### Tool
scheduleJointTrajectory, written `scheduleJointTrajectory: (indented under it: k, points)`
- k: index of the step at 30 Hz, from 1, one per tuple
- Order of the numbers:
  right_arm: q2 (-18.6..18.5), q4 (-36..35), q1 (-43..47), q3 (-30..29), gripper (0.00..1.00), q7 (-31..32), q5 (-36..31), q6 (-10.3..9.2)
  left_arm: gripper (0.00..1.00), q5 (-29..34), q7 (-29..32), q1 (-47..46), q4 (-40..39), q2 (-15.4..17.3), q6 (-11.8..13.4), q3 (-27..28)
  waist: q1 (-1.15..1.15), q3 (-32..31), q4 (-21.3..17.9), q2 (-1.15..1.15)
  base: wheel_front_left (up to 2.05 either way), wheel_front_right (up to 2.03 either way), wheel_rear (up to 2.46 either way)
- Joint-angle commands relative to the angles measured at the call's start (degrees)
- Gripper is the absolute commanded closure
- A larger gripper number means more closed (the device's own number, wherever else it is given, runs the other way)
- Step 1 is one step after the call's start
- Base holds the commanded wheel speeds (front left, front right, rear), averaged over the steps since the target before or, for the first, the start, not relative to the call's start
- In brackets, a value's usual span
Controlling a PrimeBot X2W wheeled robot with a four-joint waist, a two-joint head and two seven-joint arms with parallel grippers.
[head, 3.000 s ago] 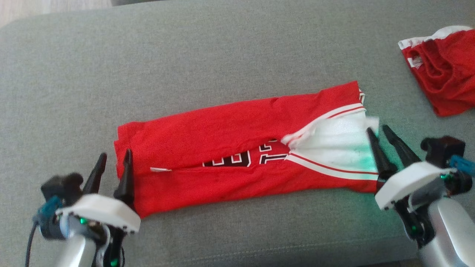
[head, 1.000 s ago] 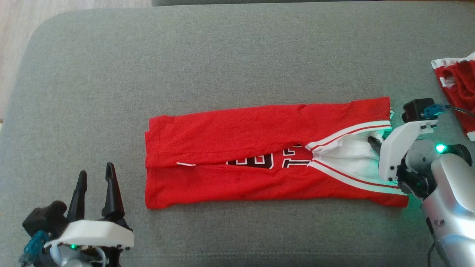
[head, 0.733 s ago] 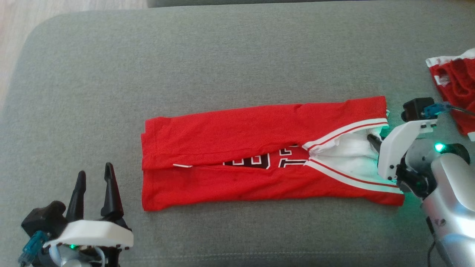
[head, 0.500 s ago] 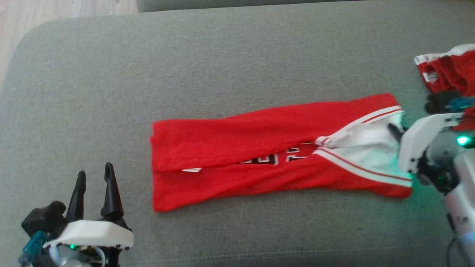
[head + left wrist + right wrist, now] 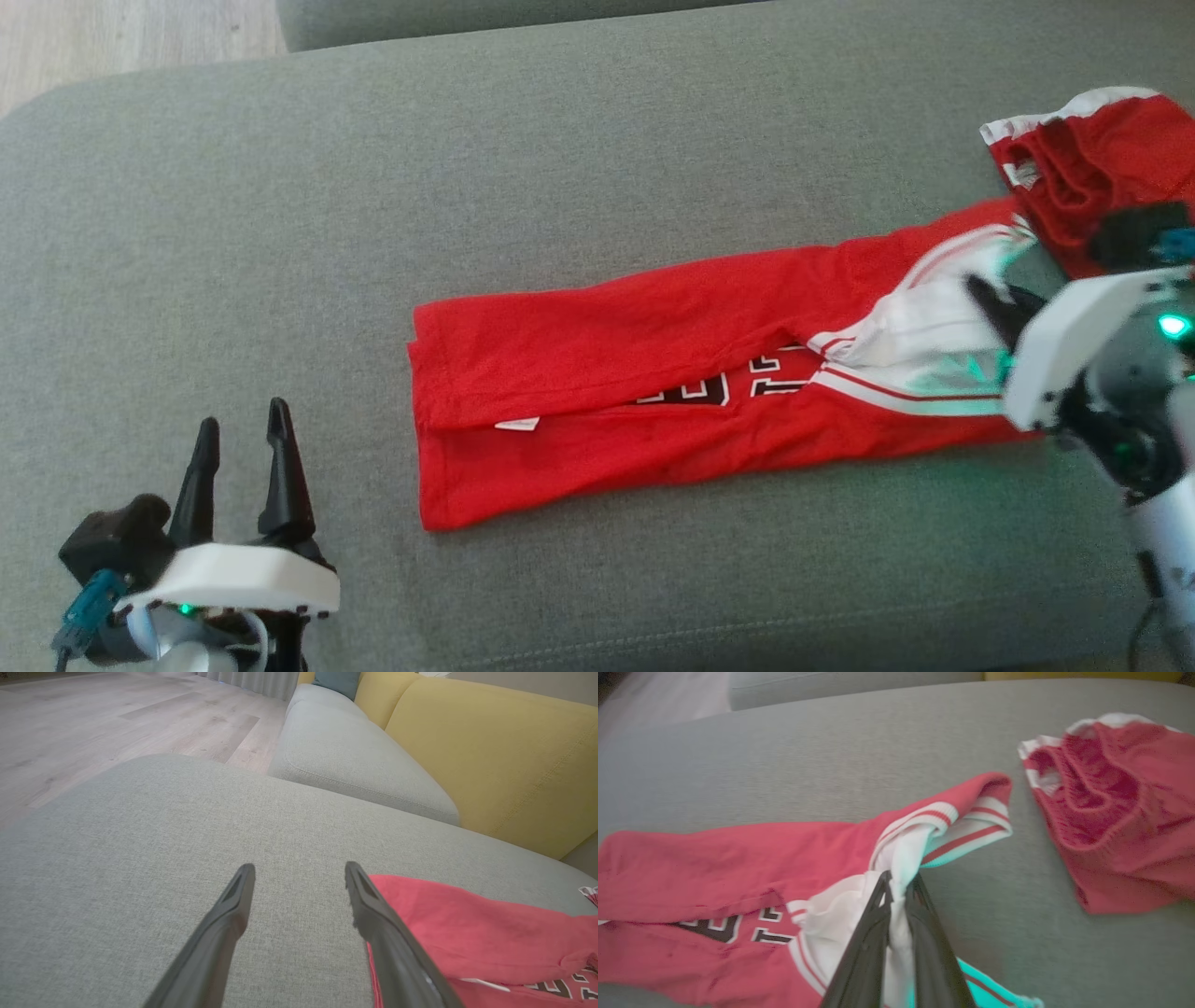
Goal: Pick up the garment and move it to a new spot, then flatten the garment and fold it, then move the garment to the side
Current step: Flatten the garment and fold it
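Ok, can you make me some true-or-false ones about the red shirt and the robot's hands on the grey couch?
The right gripper is shut on the white sleeve of the red basketball jersey. True.
The left gripper grips the jersey's hem. False: it is open, holding nothing, over the grey fabric cushion.
The red mesh shorts with a white waistband cover the jersey's black print. False: they lie past its sleeve end.
The jersey is folded into a long strip. True.
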Motion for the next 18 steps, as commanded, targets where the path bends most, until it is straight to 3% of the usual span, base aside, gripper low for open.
scheduleJointTrajectory:
  k: [1,11,18]
  points:
    - [-0.01,-4.41,0.05,1.85,1.00,0.71,1.09,0.37,0.00,0.45,-0.54,-2.29,-1.54,0.83,0.13,1.85,0.00,-0.13,0.04,0.00,0.00,0.00,0.00]
    - [1.93,-14.28,0.48,10.96,1.00,3.61,4.83,0.37,0.00,0.35,-0.45,-2.60,-1.02,0.79,0.00,1.25,0.00,-1.16,1.87,0.00,0.00,0.00,0.00]
    - [7.35,-15.38,-0.73,17.60,1.00,3.80,8.14,0.37,0.00,0.26,-0.51,-2.83,-0.32,0.25,-0.45,0.51,0.00,-1.87,3.97,0.00,0.00,0.00,0.00]
